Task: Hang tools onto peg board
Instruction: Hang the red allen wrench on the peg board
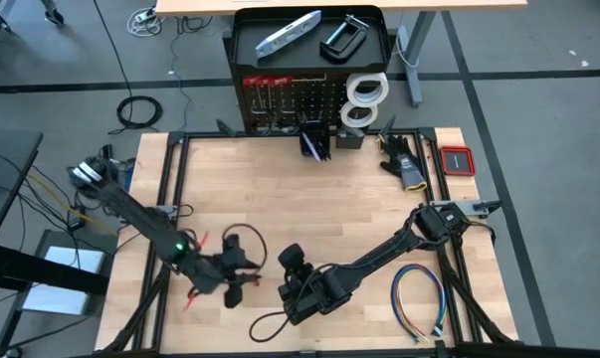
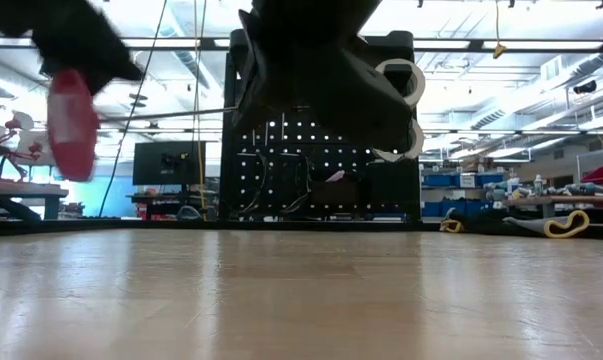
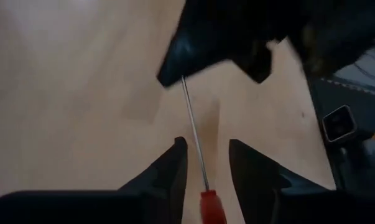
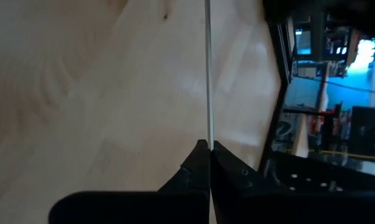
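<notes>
A screwdriver with a thin metal shaft (image 3: 193, 124) and a red handle (image 3: 212, 208) is held level above the table's near middle. My right gripper (image 4: 209, 149) is shut on the shaft. My left gripper (image 3: 206, 165) is open, with a finger on either side of the shaft where it meets the handle; I cannot tell whether the fingers touch it. The peg board (image 1: 309, 99) stands at the far edge. Its top tray (image 1: 242, 55) carries a silver bar tool (image 1: 288, 33) and a black C-clamp (image 1: 344, 38). White tape rolls (image 1: 364, 94) hang on the board. My right gripper pinches the screwdriver's metal shaft (image 4: 208, 134) between its two shut fingers, toward the tip end. The shaft runs straight on past the fingertips. The screwdriver is lifted clear of the table and lies about level (image 2: 191, 111).
A multicoloured wire loop (image 1: 419, 298) lies at the near right, nearer than the right arm. Gloves (image 1: 404, 164) and a small red case (image 1: 457, 159) sit at the far right. A black cable (image 1: 265, 323) loops near the front edge. Bare wood (image 1: 309, 199) lies between the grippers and the board.
</notes>
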`<state>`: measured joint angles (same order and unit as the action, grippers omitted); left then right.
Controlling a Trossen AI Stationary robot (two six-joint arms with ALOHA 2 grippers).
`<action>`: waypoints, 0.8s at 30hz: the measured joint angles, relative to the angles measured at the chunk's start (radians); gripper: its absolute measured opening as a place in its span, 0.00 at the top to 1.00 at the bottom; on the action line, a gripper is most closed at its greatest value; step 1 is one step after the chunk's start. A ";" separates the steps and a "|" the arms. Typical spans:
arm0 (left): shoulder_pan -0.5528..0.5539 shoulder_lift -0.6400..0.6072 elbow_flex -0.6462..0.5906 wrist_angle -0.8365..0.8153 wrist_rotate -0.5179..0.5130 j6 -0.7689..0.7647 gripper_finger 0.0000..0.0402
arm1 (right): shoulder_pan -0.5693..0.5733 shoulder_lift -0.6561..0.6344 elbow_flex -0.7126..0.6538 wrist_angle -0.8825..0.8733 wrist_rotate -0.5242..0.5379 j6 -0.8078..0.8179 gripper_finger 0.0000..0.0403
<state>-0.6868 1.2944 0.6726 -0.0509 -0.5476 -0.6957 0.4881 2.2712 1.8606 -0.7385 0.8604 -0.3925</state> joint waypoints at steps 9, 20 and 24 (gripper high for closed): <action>-0.042 -0.410 0.135 -0.257 -0.100 0.189 0.69 | -0.044 -0.101 0.000 -0.133 0.112 0.266 0.98; -0.103 -0.519 0.080 -0.123 -0.112 0.347 0.69 | -0.356 -0.168 0.000 -0.307 0.134 1.016 0.98; -0.103 -0.501 0.067 -0.137 -0.111 0.333 0.69 | -0.482 -0.169 0.000 -0.244 0.135 1.144 0.98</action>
<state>-0.7901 0.7933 0.7391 -0.1883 -0.6590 -0.3631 0.0058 2.1025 1.8610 -0.9825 0.9958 0.7519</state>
